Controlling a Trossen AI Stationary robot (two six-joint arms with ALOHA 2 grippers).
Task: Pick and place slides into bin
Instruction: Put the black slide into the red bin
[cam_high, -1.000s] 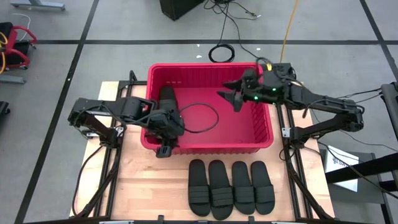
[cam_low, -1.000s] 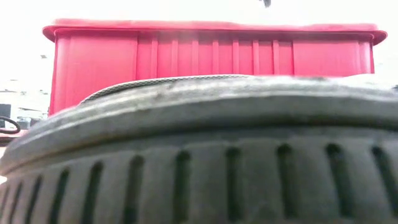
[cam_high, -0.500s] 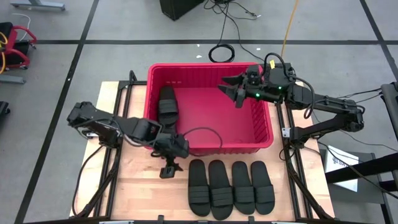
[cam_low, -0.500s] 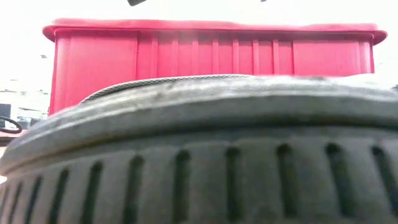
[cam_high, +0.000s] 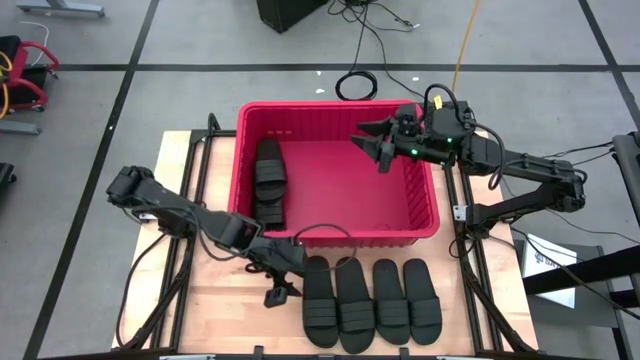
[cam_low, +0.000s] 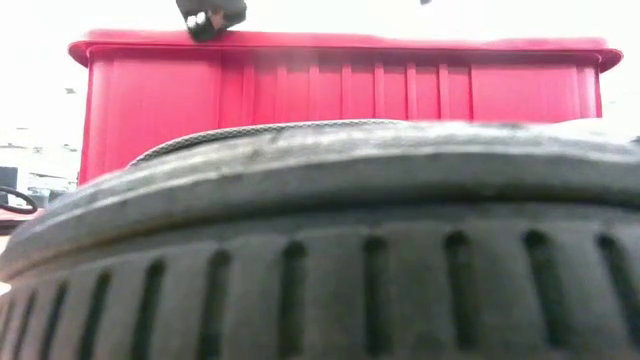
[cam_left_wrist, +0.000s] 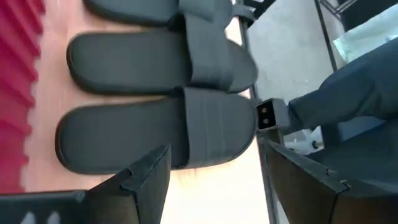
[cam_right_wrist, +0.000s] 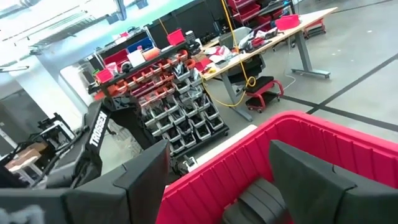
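Left tool (cam_high: 281, 292) hangs released beside the row of 4 slides (cam_high: 372, 300) on the table (cam_high: 220, 300); right tool (cam_high: 375, 152) hovers released over the bin (cam_high: 340, 238), 2 slides inside (cam_high: 267, 180)

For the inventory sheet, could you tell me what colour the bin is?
The bin is red, clearest in the high view.

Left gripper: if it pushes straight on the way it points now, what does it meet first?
Most likely the leftmost slide in the row on the table. The left gripper, jaws open, points at it in its wrist view, with nothing between; how far off is unclear.
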